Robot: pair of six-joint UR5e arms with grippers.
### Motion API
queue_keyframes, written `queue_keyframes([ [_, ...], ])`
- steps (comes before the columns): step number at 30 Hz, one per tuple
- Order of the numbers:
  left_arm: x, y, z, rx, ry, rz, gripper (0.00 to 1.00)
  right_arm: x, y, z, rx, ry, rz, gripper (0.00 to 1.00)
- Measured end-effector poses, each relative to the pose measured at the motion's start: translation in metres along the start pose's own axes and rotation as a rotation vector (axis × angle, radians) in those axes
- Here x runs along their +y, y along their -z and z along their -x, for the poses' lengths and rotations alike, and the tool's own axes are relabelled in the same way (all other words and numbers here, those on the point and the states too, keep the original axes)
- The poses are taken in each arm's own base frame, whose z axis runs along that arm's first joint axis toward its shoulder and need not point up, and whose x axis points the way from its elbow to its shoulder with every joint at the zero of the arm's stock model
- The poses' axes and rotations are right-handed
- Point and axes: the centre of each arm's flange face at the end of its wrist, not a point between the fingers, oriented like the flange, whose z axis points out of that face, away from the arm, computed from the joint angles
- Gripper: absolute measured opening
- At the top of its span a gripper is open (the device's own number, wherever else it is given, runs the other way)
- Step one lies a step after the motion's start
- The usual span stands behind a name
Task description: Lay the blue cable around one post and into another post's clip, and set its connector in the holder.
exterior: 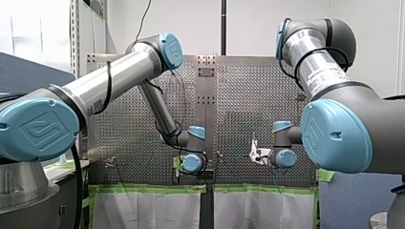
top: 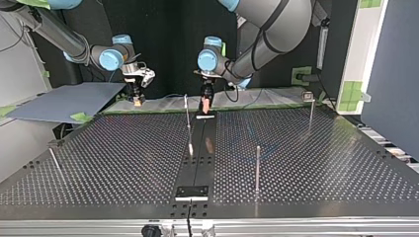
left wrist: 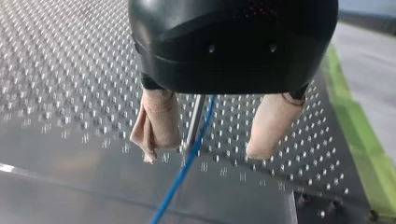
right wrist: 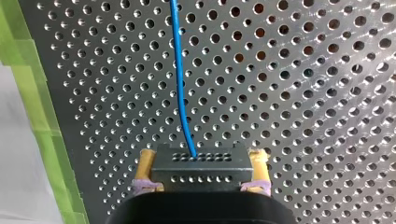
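Observation:
In the left wrist view my left gripper [left wrist: 203, 156] is open. Its beige pads [left wrist: 156, 123] stand apart on either side of a thin metal post [left wrist: 197, 116]. The blue cable [left wrist: 184, 170] runs between them along the post, with neither pad pressing on it. In the right wrist view my right gripper [right wrist: 203, 156] has yellow pads shut on the black connector [right wrist: 201, 170]. The blue cable [right wrist: 179, 79] leads out of the connector across the perforated table. In the top view my left gripper [top: 205, 102] hangs near the table's far edge and my right gripper [top: 136, 97] is to its left.
In the top view several thin posts stand on the table [top: 306, 163]: one at the middle [top: 187, 118], one nearer [top: 257, 168], one at the far right [top: 311, 111]. A black plate [top: 192, 192] lies at the near edge. Green tape [right wrist: 32, 93] lines the table's border.

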Motion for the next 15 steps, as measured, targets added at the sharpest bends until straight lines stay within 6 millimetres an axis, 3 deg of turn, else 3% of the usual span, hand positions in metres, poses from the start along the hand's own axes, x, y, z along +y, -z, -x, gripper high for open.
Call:
queue_keyframes([
  [8, -0.007, 0.029, 0.019, 0.063, -0.100, -0.032, 1.00, 0.000, 0.001, 0.001, -0.006, -0.003, 0.001, 0.00],
  [15, -0.014, 0.041, 0.035, 0.086, -0.150, -0.035, 1.00, 0.000, 0.001, 0.002, -0.011, -0.005, 0.001, 0.00],
])
